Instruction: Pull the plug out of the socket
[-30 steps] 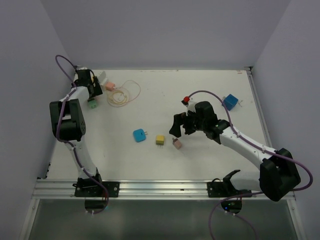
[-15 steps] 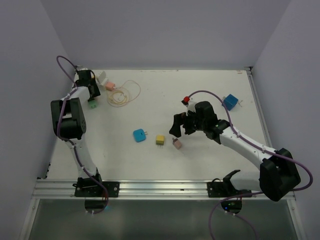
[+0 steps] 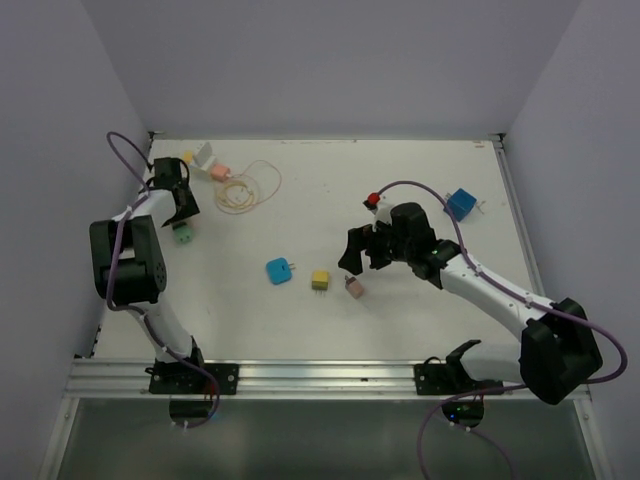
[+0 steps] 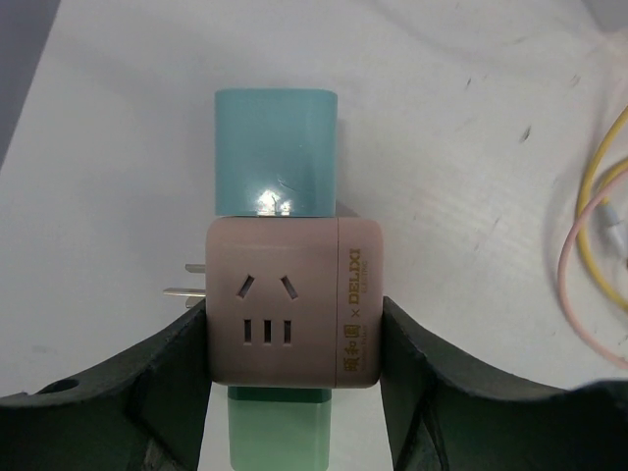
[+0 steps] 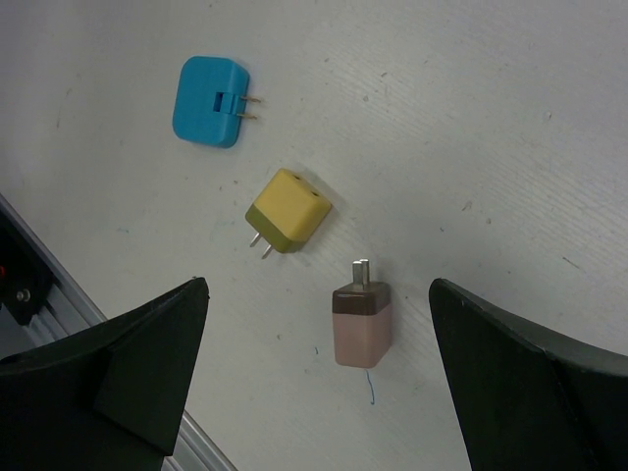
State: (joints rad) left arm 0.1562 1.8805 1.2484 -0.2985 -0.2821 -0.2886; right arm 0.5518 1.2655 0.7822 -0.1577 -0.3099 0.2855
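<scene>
As seen from the left wrist: pink socket cube (image 4: 285, 294) clamped by its two side faces in left gripper (image 4: 294, 343), fingers (image 4: 162, 368) pressed flat against it. Teal plug (image 4: 276, 147) seated in the cube's upper face in frame, green plug (image 4: 278, 432) in the lower. Bare prongs (image 4: 186, 283) sticking out to the left. In top view, all at the table's (image 3: 400, 320) far-left corner, near coiled cables (image 3: 237, 198). Right gripper (image 5: 319, 285) spread wide, holding nothing, hovering over brown-pink plug (image 5: 361, 329). Yellow plug (image 5: 287, 221) and blue plug (image 5: 210, 101) nearby, each apart.
</scene>
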